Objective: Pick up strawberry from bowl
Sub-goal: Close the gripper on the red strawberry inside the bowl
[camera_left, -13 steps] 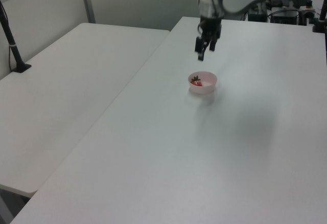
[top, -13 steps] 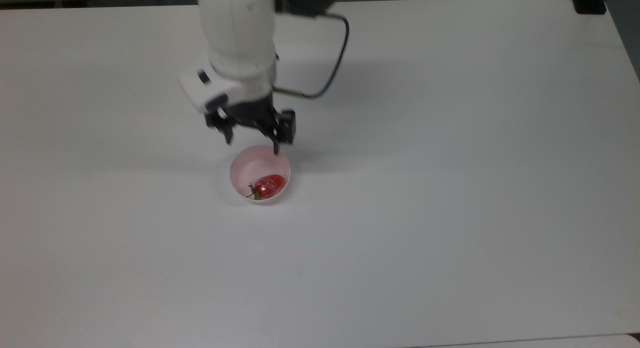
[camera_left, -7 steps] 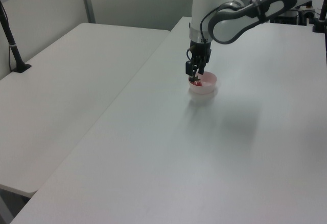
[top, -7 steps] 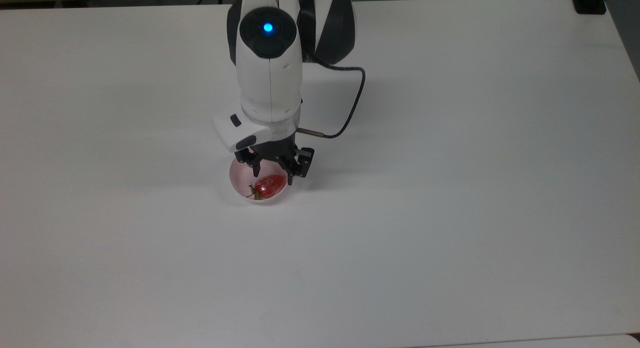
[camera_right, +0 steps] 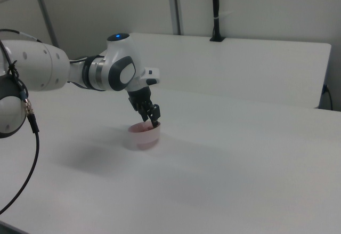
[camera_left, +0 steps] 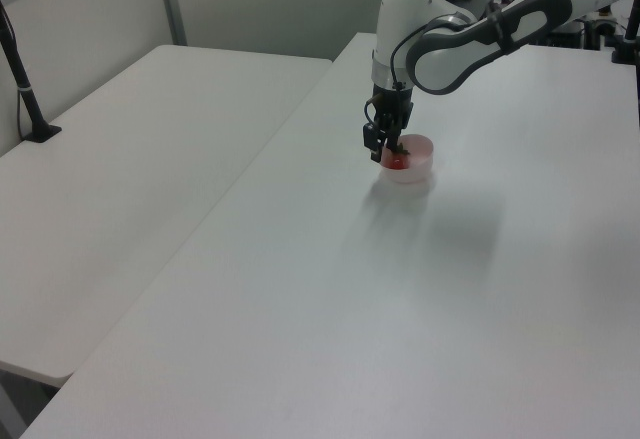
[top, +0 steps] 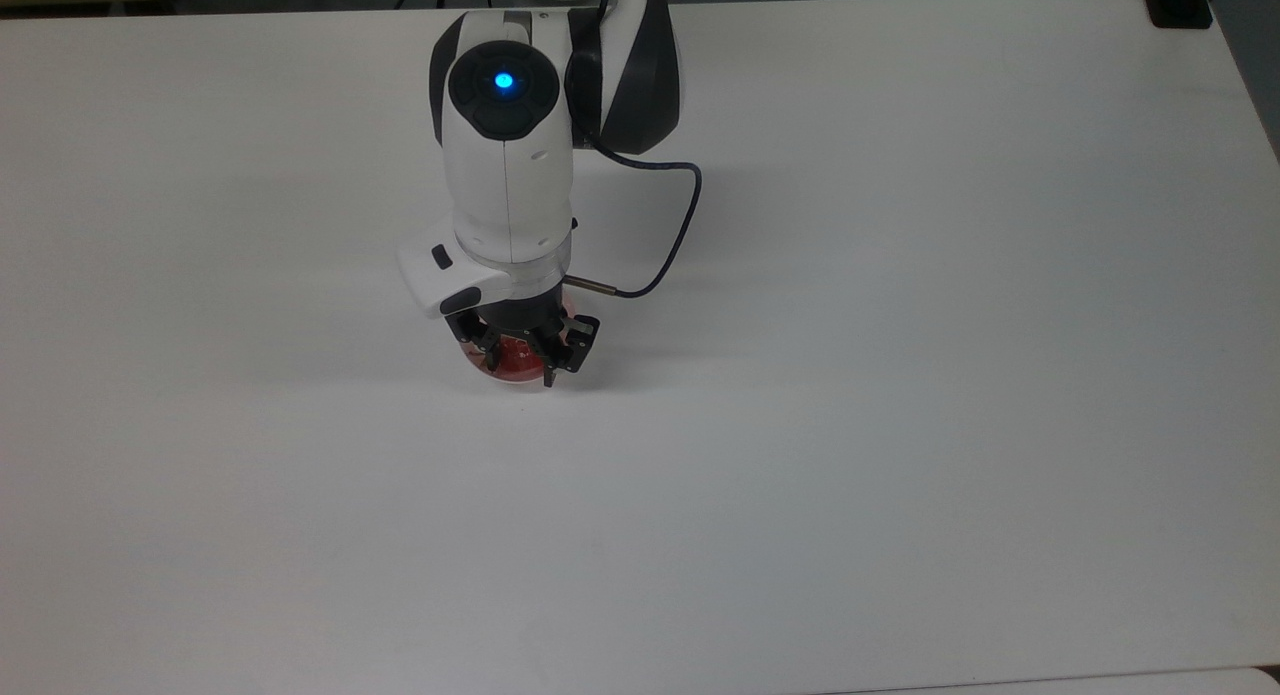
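In the top view the hand (top: 520,360) sits down in the bowl (top: 478,367), its dark fingers (top: 492,359) set apart on either side of the strawberry (top: 512,359), which shows as a red patch between and just under them; the fingers look narrowly spread, and whether they already press the fruit cannot be told from here. The strawberry's long axis cannot be made out either, since the hand covers most of it. The bowl stands on the white bench (top: 900,375), largely hidden under the wrist. In the left view the hand (camera_left: 386,151) reaches into the bowl (camera_left: 418,164) from above at the bowl's left side, and the strawberry (camera_left: 397,161) lies directly beneath the fingertips, low inside the bowl. In the right view the hand (camera_right: 151,118) dips past the bowl's rim (camera_right: 139,131) with the bowl wall (camera_right: 144,139) hiding what lies within. Judging from these, the fruit lies straight below and between the fingers, so the coming move turns on opening the fingers and then closing them again.
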